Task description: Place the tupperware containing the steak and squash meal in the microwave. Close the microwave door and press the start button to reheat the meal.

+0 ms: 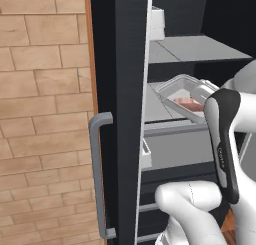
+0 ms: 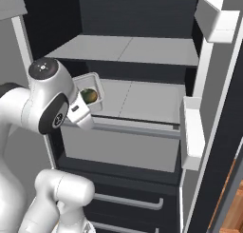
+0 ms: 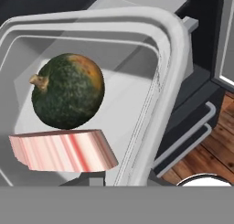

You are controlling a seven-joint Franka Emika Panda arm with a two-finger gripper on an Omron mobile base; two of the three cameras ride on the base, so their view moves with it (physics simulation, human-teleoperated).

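Tupperware [image 3: 169,58]: clear rect. tub, flared rim, tilted, held up in front of open fridge's middle shelf [image 2: 142,101]. Contents: steak and squash meal, i.e. pink-red meat slab [image 3: 64,150] w/ dark green squash [image 3: 68,90] just above, touching. Claw: narrow; seems clamped on tub's near rim, fingertips hidden. Fridge door [image 1: 117,139] black, grey loop handle [image 1: 98,174], beside brick wall [image 1: 42,114]. Drawers [image 2: 128,199] below.

Open fridge [image 2: 142,51], black door [image 1: 117,114], brick wall [image 1: 42,114].

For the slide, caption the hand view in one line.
Clear tupperware held tilted at the open fridge, a dark green squash resting above a pinkish-red steak slab.
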